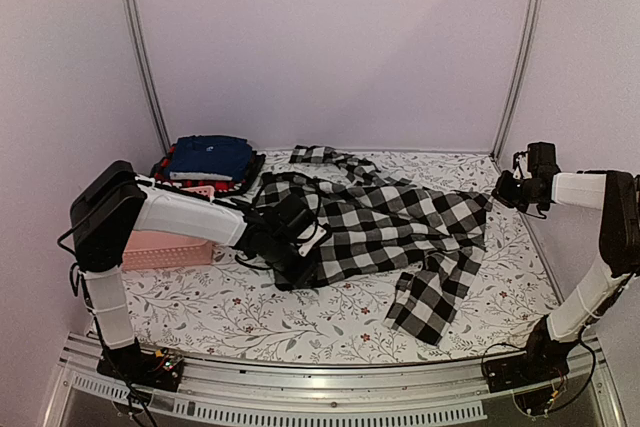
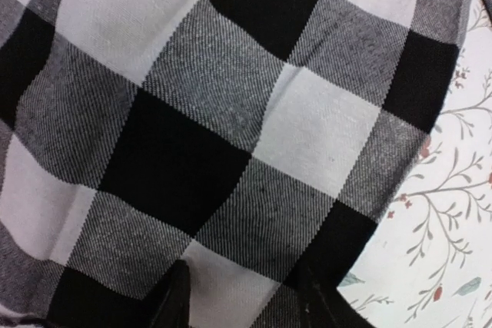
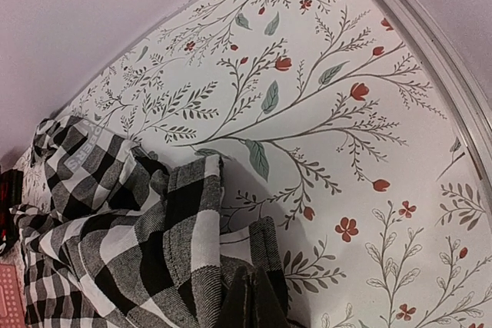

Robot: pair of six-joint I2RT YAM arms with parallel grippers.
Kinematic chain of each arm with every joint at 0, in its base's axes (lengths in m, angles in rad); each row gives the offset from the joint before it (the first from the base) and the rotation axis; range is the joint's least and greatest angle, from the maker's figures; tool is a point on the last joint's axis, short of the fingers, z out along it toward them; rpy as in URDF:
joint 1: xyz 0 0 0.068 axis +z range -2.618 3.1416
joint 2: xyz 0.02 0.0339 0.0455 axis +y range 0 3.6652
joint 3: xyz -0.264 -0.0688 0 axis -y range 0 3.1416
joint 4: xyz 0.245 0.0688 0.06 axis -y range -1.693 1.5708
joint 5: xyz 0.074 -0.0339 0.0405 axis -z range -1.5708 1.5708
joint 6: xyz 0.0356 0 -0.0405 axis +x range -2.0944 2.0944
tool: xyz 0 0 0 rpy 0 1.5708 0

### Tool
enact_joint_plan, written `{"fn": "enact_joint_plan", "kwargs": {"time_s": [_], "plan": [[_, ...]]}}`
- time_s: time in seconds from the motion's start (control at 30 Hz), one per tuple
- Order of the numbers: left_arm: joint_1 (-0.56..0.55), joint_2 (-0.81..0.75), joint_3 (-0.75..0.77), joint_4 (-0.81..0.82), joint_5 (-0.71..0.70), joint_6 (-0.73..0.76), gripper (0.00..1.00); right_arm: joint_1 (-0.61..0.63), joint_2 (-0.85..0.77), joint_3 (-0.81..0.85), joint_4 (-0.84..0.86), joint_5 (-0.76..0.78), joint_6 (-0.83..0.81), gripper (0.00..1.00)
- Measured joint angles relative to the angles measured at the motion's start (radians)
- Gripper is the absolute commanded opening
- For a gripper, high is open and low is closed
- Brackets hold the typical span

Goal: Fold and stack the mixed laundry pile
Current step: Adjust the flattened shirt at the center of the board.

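Top external view puts the large black-and-white checked shirt (image 1: 390,222) to the right of the pink slotted basket (image 1: 160,249), spread open and rumpled across the floral table cover (image 1: 250,317); as far as I can judge, no fold is made in it yet; one sleeve (image 1: 432,297) trails toward the near edge, further right of the basket, and another strip of the shirt (image 1: 325,155) lies bunched on the far side. At the basket's far edge sits a small neat stack, navy blue trousers (image 1: 208,155) on top and the red-and-black plaid piece (image 1: 162,169) showing beneath; whether the stack rests on the basket or just behind it I cannot tell; those pieces look finished. The task therefore seems more than half done; the shirt is the one loose garment in sight, and it needs flattening, folding and a move onto the stack. The left gripper (image 2: 242,309) is on the shirt's edge nearest the basket; the left wrist view shows its two fingertips (image 2: 175,305) standing moderately apart over the checked cloth, with nothing pinched between them. The right gripper (image 1: 508,192) hangs at the shirt's end farthest from the basket; the right wrist view shows its jaws closed together, right beside a raised fold of the cloth; whether any fabric is caught in them I cannot tell.
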Motion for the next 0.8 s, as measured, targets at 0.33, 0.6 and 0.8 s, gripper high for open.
{"fn": "enact_joint_plan", "kwargs": {"time_s": [0.33,0.6,0.8], "plan": [[0.115,-0.211,-0.232,-0.076,-0.079,-0.159,0.00,-0.006,-0.117,-0.186,0.017,-0.078,0.039,0.00],[0.238,-0.468,-0.328,-0.159,-0.137,-0.262,0.47,-0.002,-0.222,-0.304,-0.002,-0.193,0.062,0.05],[0.217,-0.560,-0.293,-0.118,-0.113,-0.228,0.81,0.103,-0.299,-0.372,-0.027,-0.241,0.089,0.73]]}}
